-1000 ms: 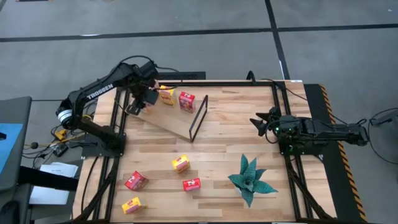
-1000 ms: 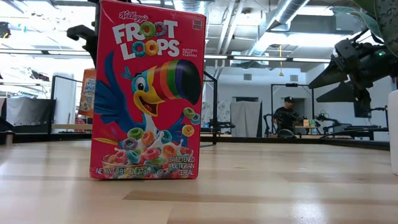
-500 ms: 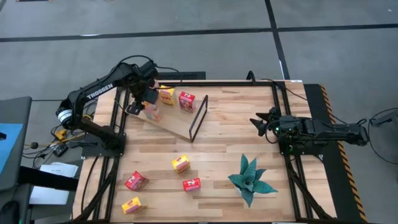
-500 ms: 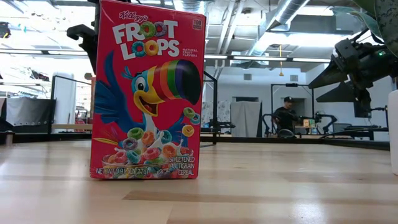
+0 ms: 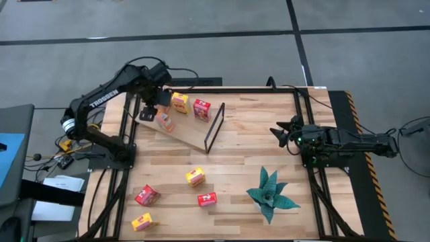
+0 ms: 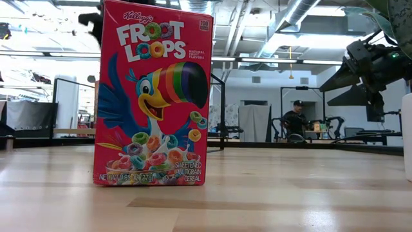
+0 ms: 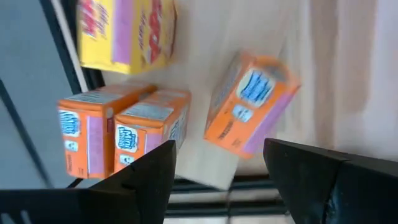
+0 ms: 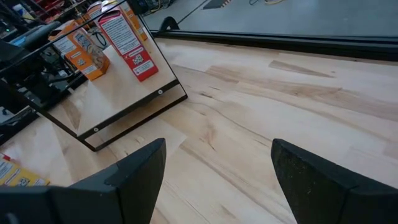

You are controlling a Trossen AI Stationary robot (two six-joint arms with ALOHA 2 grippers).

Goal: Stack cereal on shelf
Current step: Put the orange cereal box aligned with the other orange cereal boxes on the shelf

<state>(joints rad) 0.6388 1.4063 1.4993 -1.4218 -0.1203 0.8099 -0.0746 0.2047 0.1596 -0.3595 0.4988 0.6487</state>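
Fingers of the left gripper [image 5: 149, 111] stand spread and empty above the shelf [image 5: 185, 131], an orange cereal box [image 7: 249, 106] tilted just beneath them. Two more orange boxes [image 7: 121, 134] crowd the board's edge beside it. Far across the table, the right gripper [image 5: 279, 132] waits, spread.

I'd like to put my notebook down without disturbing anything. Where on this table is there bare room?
The widest bare patch lies between the shelf's black frame and the right gripper. Another lies between the shelf and the loose boxes. It is crowded by the left gripper, among boxes, and around the plant.
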